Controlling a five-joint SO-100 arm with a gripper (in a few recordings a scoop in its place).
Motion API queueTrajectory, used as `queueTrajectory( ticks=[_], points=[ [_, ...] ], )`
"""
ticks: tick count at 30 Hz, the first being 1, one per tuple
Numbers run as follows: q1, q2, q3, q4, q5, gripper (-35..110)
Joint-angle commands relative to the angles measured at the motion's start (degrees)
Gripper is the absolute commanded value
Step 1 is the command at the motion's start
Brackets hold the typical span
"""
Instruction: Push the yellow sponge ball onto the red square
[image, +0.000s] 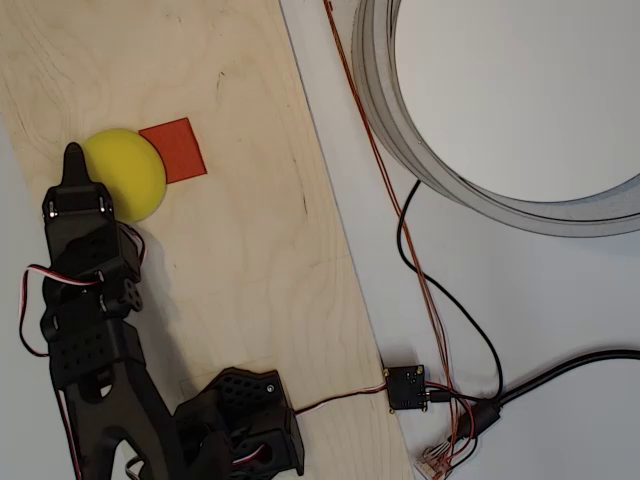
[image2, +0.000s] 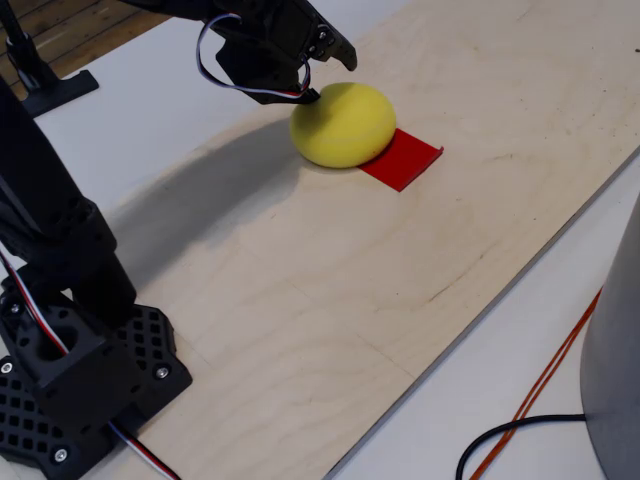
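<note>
Your fingers (image: 73, 158) touch the yellow sponge ball (image: 125, 173) on its left; whether they're apart is unclear. The ball overlaps the red square (image: 176, 148) to its right.

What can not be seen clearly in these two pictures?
- Tool: in both views its fingers merge into one dark tip at the yellow sponge ball, so open or shut is unclear.
- Red square: in both views the ball covers its near edge, so how far the overlap goes is hidden.
- Grey ring: the overhead view's top and right edges cut it off.
</note>
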Motion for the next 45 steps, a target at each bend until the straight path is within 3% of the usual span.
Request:
queueTrajectory(
  ticks=[1, 45],
  points=[
    [4.04, -0.18, -0.26, -0.35, -1.58, 19],
    [14.33, -7.29, -6.77, -3.96, -11.25, 18]
  ],
)
